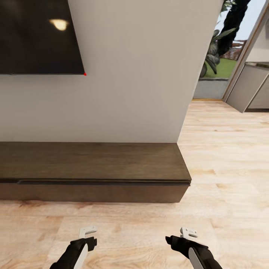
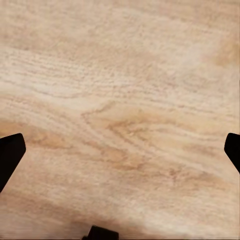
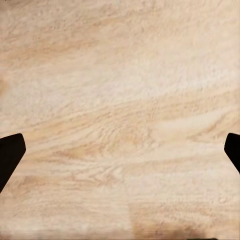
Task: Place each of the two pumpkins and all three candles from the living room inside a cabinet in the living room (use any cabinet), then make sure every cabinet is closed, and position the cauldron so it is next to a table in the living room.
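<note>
The cabinet (image 1: 93,164), long, low and dark brown, runs along the white wall ahead of me, with nothing on its top. Its flat front (image 1: 97,191) looks shut, with a thin dark seam under the top edge. My left gripper (image 1: 86,234) and right gripper (image 1: 187,234) hang low over the wood floor in front of it, both clear of it. In the wrist views the black fingertips (image 2: 10,152) (image 3: 10,152) sit far apart at the picture edges with bare floor between them, so both are open. The pumpkins, candles, cauldron and table are out of view.
A black TV screen (image 1: 37,37) hangs on the wall above the cabinet. The wall ends at a corner (image 1: 179,142) on the right, past which light wood floor (image 1: 224,157) leads to a glass door with plants and a grey cupboard (image 1: 250,89).
</note>
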`<state>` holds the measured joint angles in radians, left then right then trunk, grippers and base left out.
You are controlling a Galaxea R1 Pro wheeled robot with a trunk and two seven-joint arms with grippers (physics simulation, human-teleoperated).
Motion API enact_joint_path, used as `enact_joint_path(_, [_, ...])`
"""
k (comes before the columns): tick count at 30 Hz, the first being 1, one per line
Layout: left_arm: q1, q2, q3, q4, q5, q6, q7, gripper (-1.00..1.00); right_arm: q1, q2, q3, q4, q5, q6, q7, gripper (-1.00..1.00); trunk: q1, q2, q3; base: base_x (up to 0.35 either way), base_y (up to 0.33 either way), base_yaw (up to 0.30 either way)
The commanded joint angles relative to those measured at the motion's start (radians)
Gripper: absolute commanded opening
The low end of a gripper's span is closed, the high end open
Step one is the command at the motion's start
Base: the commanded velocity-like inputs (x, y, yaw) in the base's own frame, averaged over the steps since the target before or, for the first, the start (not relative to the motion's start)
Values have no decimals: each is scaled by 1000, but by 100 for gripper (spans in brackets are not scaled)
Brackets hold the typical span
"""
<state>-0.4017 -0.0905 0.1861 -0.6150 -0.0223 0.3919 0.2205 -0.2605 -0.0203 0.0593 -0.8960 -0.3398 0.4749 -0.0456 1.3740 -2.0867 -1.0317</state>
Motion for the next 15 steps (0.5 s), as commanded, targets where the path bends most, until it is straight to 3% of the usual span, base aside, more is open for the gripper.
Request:
enact_joint_path(1, [0,-1,4,-2,-2,11,0,100,0,-1,3,-1,-7,3,-5,100,-4,7,2,0,0,0])
enact_joint_path(8, [0,0,5,-2,-3,26,0,100,0,0,2,55,-8,-87,-5,100,-31,56,24,0,0,0])
enact_joint_path(15, [0,2,6,-2,-3,87,5,100,0,1,2,73,-8,-96,-6,100,-58,105,46,0,0,0])
